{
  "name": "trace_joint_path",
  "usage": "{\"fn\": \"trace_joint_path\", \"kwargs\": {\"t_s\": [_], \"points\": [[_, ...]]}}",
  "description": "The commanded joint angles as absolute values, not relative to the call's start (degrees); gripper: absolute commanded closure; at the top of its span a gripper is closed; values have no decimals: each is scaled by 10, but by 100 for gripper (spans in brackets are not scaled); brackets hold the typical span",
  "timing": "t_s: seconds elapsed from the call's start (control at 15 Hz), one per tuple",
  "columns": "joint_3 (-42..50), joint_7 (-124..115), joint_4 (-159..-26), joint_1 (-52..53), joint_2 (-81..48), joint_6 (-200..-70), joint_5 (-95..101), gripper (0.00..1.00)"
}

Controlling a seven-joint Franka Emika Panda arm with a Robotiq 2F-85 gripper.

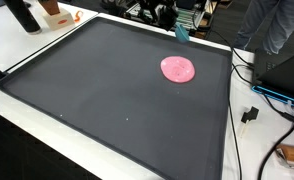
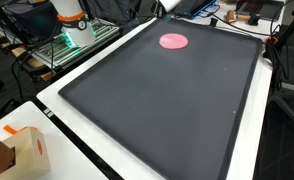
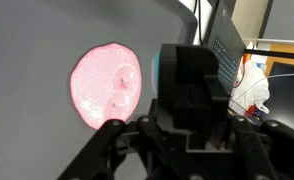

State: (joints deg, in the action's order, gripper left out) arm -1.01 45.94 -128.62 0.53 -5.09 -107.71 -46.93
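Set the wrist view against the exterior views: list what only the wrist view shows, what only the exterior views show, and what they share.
Only the wrist view: the black end effector close up, filling the foreground with its fingertips in frame. Only the exterior views: the full outline of the dark grey rectangular mat with its raised rim, the white table under it, and a brown cardboard box in an exterior view. Shared: the flat round pink putty-like disc lying on the mat.
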Motion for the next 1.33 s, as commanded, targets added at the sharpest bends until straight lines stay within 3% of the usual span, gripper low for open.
{"fn": "trace_joint_path", "kwargs": {"t_s": [0.0,0.4,1.27], "points": [[-11,494,-1315,1,-55,-1136,-508,74],[-18,518,-1337,4,-71,-1226,-527,74],[-28,541,-1331,5,-126,-1271,-596,74]]}}
